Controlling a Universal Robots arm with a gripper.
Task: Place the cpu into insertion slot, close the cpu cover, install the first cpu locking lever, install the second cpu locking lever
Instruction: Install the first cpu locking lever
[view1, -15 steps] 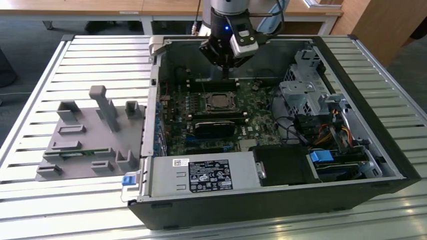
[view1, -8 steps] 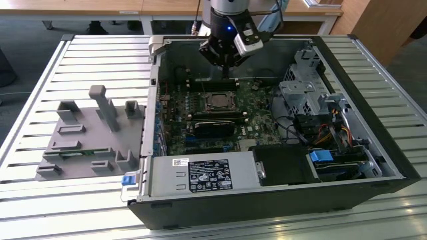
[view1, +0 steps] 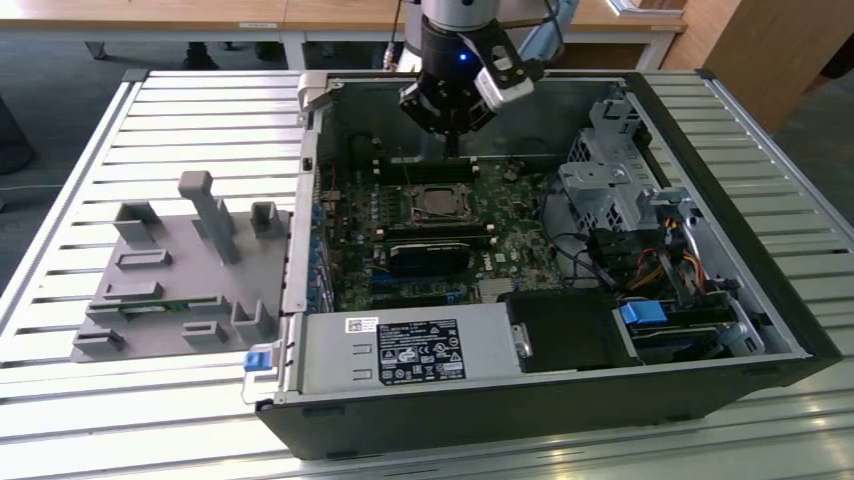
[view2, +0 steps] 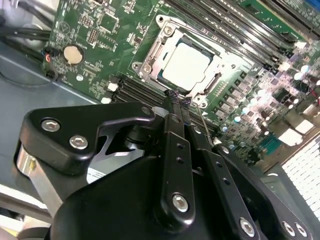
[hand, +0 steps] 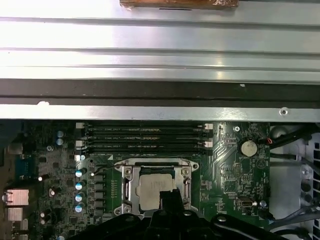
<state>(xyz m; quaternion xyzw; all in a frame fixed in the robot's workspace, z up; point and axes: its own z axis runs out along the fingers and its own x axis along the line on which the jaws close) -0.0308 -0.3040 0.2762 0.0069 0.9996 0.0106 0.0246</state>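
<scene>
Found the cpu (view2: 186, 64) seated flat in the insertion slot (view2: 212, 83) on the green motherboard (view2: 100, 30), inside the open computer case (view1: 534, 425). Noted the cpu cover (view2: 150, 56) lying down around the chip, its silver top showing through the window. Observed the gripper (view2: 176, 98) raised above the board near the socket, fingers pressed together. Recorded a thin metal rod (view2: 200, 113) just beside the fingertips; could not tell whether touching.

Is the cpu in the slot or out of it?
In. The cpu lies flat on the board, framed on all sides by the metal cover, in both wrist views.
</scene>
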